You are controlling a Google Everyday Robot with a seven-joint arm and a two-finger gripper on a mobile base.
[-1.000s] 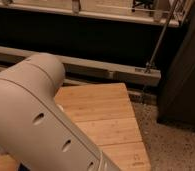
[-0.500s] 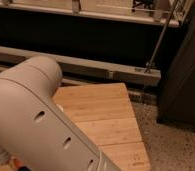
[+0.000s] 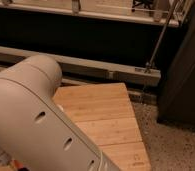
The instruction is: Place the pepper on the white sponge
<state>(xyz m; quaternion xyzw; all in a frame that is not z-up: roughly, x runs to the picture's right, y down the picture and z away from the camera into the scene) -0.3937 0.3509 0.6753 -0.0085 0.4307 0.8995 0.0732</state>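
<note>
My large beige arm (image 3: 36, 120) fills the lower left of the camera view and covers most of the wooden table (image 3: 108, 117). The gripper is out of view. The pepper and the white sponge are hidden or out of view; none of them shows on the bare part of the table.
The table's right edge drops to a speckled floor (image 3: 166, 145). A dark cabinet (image 3: 183, 75) stands at the right. A grey ledge (image 3: 101, 70) and a dark wall run behind the table, with a thin metal rod (image 3: 158, 45) leaning at the back right.
The arm has barely shifted in the view, covering about as much of the table as before.
</note>
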